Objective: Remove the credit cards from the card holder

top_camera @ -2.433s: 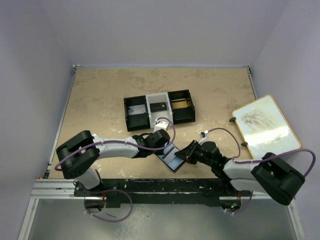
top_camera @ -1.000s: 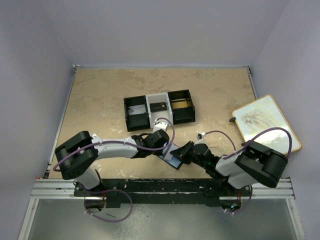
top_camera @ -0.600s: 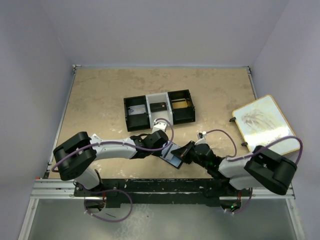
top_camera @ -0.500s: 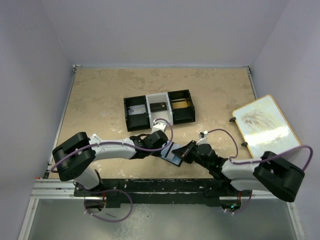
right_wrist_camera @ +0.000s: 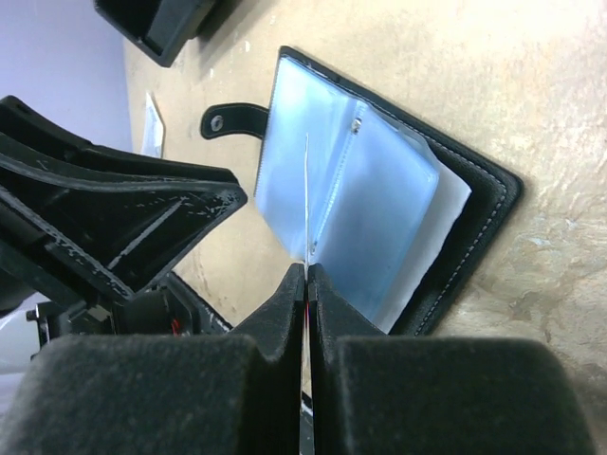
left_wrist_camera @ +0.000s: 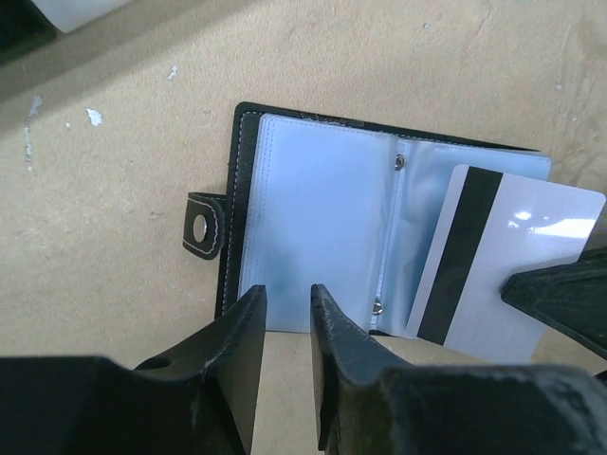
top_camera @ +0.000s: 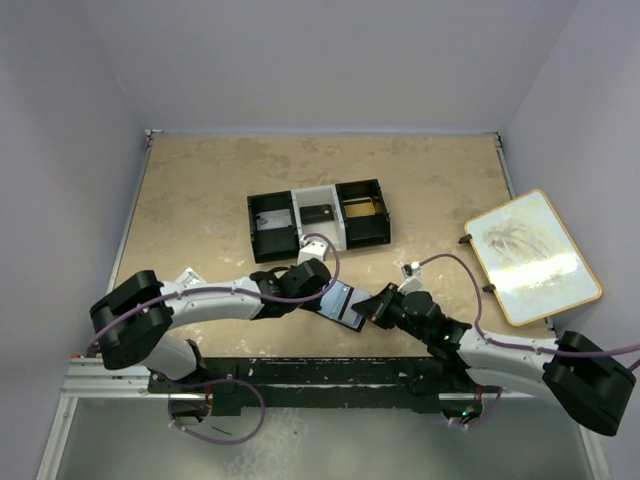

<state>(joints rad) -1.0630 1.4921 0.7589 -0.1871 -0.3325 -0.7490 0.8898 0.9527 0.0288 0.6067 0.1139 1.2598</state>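
**Extraction step in hand: one credit card gripped over the open card holder.**

Left gripper (left_wrist_camera: 286, 294) stands at the near edge of the card holder (left_wrist_camera: 313, 237), jaws narrowly parted with nothing seen between them; whether the tips press on the holder cannot be told. The holder lies open and flat on the table, pale-blue sleeves up and snap tab to its left, just in front of the compartment tray (top_camera: 262, 200). A white credit card (left_wrist_camera: 512, 270) with a dark stripe overlaps the holder's right-hand sleeve. Right gripper (right_wrist_camera: 305, 272) is clamped on its outer end, and the card shows edge-on between the jaws. Whether its inner edge is free of the sleeve cannot be told. Judged: withdrawal is nearly complete. The next move calls for a straight pull away to the right, with the holder kept from dragging, then a set-down clear of it. No further cards are evident in the visible sleeves.
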